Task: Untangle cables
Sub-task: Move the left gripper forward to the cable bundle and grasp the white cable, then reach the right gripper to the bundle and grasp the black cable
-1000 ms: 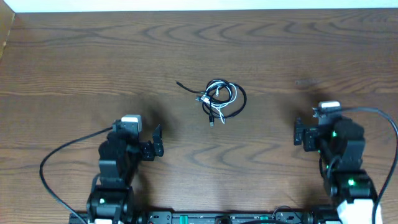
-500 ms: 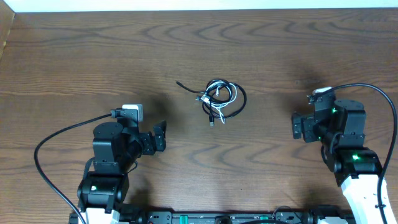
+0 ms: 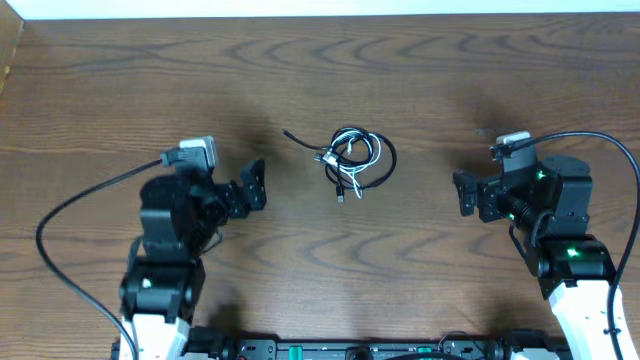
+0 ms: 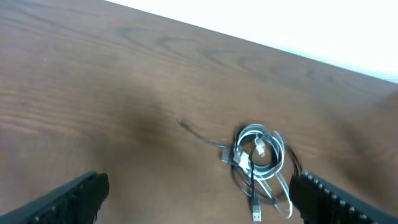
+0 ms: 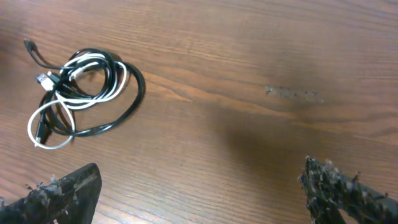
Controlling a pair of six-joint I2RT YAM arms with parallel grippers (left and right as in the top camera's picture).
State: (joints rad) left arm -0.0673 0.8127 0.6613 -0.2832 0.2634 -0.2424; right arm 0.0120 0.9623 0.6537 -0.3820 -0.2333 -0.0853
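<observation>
The cables lie in one small tangled bundle of black and white cords at the middle of the wooden table, with a black end trailing to the upper left and a metal plug pointing down. The bundle also shows in the left wrist view and the right wrist view. My left gripper is open and empty, left of the bundle and apart from it. My right gripper is open and empty, right of the bundle and apart from it. Both sets of fingers point toward the bundle.
The dark wooden table runs to a white wall edge at the back. Thick black wires loop from each arm base at the front left and front right. A pale scuff marks the wood.
Both arms have moved forward, and the right one inward toward the cable bundle. The left gripper has risen up the table and the right gripper has shifted left. The bundle has not moved.
</observation>
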